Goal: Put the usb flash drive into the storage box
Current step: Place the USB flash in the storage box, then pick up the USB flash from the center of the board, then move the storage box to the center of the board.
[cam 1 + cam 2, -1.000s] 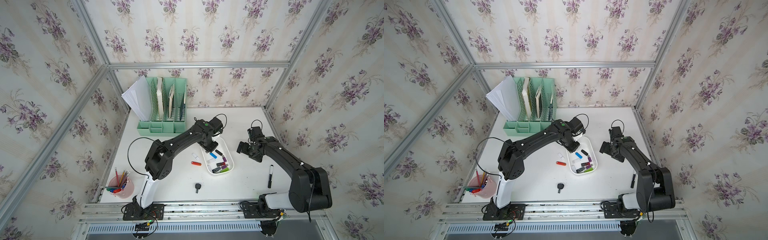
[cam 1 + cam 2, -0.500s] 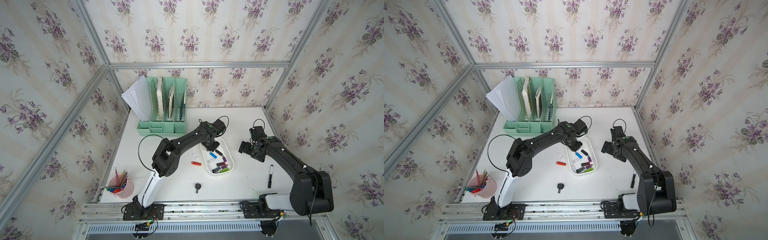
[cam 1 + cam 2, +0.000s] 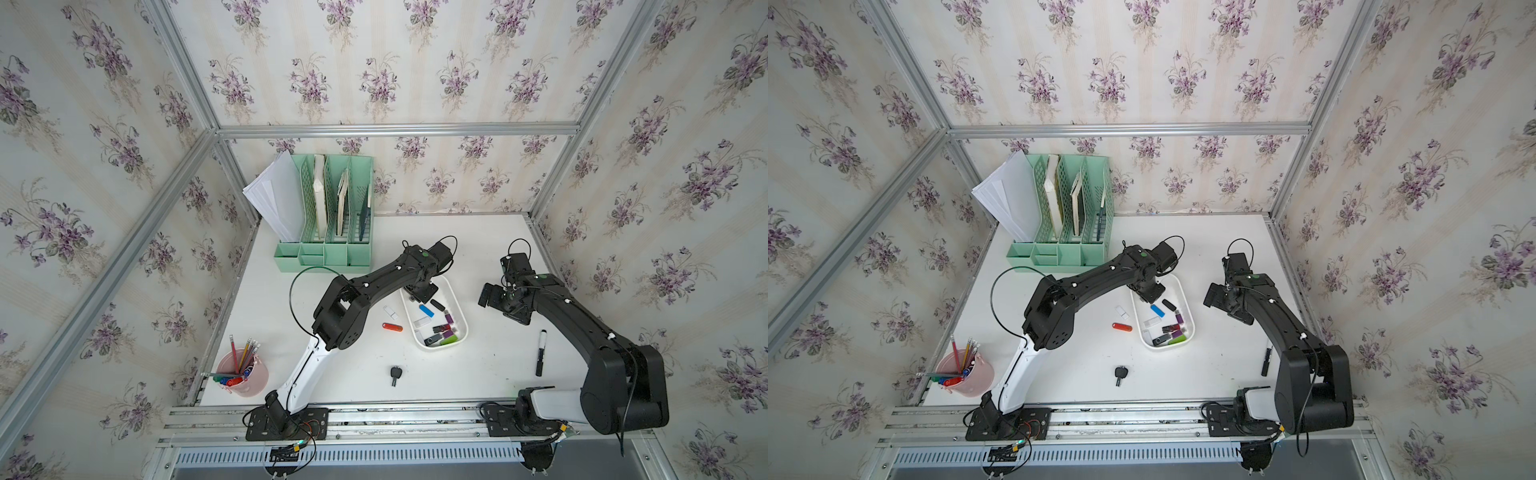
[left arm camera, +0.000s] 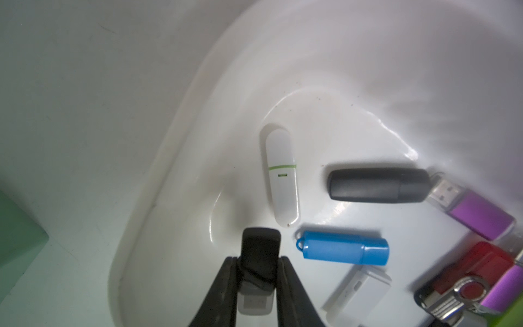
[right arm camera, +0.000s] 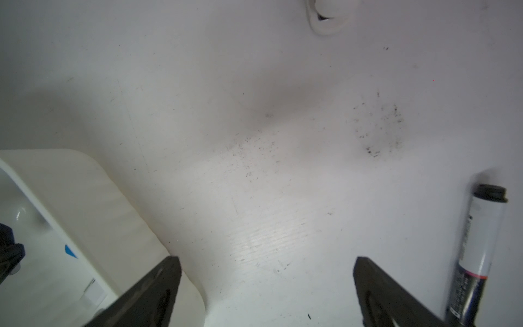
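Note:
The storage box (image 3: 454, 294) (image 3: 1184, 291) is a shallow white tub in the middle of the table, seen in both top views. My left gripper (image 3: 419, 293) (image 3: 1148, 296) (image 4: 258, 260) hangs over the box's far end. It is shut on a black usb flash drive (image 4: 260, 249) with a silver plug, held just above the box floor (image 4: 181, 254). Several other drives lie inside, among them a blue one (image 4: 343, 249), a white one (image 4: 281, 175) and a dark grey one (image 4: 379, 185). My right gripper (image 3: 488, 295) (image 3: 1214, 297) (image 5: 266, 259) stands open over bare table to the right of the box.
A red drive (image 3: 392, 327) and a small white drive (image 3: 390, 311) lie on the table left of the box. A black key (image 3: 395, 374) lies nearer the front. A black marker (image 3: 541, 352) (image 5: 475, 254) lies at the right. A mint-green organizer (image 3: 332, 216) stands at the back, a pink pen cup (image 3: 243, 374) at front left.
The left arm's elbow has swung to the right while its gripper stayed over the box's far end with the black drive. The right arm has hardly moved.

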`<state>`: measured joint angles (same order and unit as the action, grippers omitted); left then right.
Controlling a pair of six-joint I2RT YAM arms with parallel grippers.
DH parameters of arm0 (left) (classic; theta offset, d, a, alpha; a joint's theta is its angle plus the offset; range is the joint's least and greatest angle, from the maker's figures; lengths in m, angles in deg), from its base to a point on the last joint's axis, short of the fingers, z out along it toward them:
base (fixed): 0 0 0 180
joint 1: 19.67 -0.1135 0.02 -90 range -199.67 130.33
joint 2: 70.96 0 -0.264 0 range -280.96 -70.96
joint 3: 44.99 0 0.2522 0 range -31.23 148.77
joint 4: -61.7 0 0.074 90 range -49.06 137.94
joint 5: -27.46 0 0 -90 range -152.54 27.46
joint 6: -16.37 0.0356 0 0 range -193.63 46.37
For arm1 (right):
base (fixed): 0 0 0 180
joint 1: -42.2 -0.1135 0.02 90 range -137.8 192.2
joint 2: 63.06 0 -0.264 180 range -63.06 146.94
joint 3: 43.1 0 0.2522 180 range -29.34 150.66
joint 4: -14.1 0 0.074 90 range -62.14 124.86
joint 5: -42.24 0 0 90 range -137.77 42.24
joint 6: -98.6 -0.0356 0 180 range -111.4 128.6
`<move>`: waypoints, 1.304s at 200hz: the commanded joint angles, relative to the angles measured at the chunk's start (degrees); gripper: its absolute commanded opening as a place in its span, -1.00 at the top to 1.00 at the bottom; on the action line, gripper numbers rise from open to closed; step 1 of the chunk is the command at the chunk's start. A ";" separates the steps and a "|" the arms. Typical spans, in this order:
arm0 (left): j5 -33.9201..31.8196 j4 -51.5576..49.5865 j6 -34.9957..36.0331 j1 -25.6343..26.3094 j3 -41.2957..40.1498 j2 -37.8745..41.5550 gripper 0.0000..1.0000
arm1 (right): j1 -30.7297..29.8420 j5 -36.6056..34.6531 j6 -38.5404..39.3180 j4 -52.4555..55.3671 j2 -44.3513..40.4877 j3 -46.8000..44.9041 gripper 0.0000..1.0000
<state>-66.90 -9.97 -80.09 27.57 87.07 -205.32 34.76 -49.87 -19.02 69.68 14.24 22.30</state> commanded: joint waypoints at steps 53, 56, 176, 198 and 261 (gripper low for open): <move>-3.21 -2.48 0.00 0.93 1.14 -2.26 0.46 | 0.42 0.00 1.08 0.28 -0.96 -0.75 -0.99; -3.32 -2.47 -0.04 1.05 1.15 -2.30 0.46 | 0.43 0.00 1.07 0.30 -1.00 -0.75 -0.99; -5.25 -6.19 -2.76 0.67 0.72 8.01 -0.16 | 0.86 -0.28 1.23 0.76 -2.33 -1.19 -0.99; -2.97 -5.75 -5.66 -1.93 -6.45 16.26 -0.32 | 0.88 -0.02 1.13 0.45 -2.20 -1.36 -0.99; 11.68 2.14 -13.18 -13.36 -31.18 28.09 -0.48 | 0.87 1.19 1.13 0.35 -3.25 -0.95 -0.99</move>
<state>-63.32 -11.33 -89.22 16.14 59.99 -177.76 35.57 -48.76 -18.06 69.84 11.16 21.10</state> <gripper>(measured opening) 0.737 0.996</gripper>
